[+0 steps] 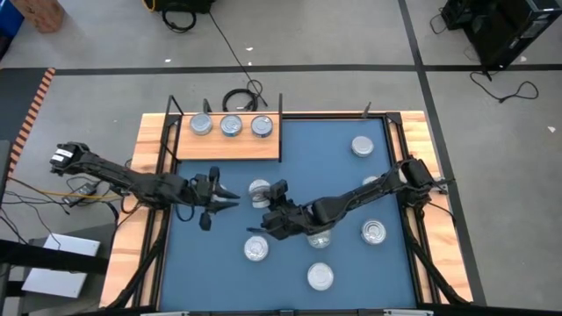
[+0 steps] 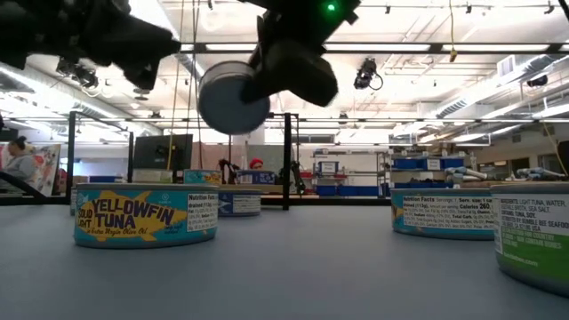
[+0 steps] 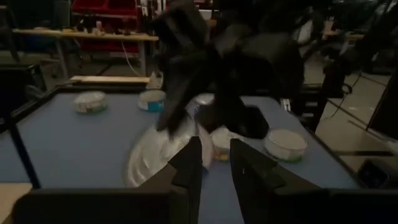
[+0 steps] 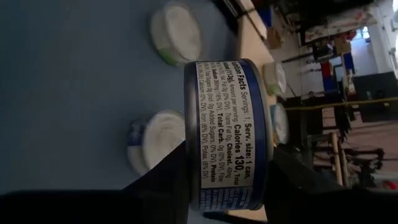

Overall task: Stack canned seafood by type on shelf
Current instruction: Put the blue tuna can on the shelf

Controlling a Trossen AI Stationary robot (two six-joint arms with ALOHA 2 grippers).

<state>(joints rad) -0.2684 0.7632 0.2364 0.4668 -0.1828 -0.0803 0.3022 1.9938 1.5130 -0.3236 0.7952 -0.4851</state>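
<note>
Blue-labelled tin [image 4: 227, 134] clamped in right hand [image 4: 227, 186]; shelf [image 1: 230, 140] bears three.

We see the right gripper [image 4: 227, 186] clamping a blue-labelled tin [image 4: 228, 134] above the blue mat [image 4: 68, 93]; beside that tin, two white-lidded tins [image 4: 177, 31] [image 4: 152, 140] lie on the mat.

Bright ceiling strip lights [image 2: 418, 46] glare overhead; nearby arms blur, wrist views dim.

I see 2 dark jointed arms w/ black blocky fingers [image 3: 252, 174]; green LED lit on one wrist.
</note>
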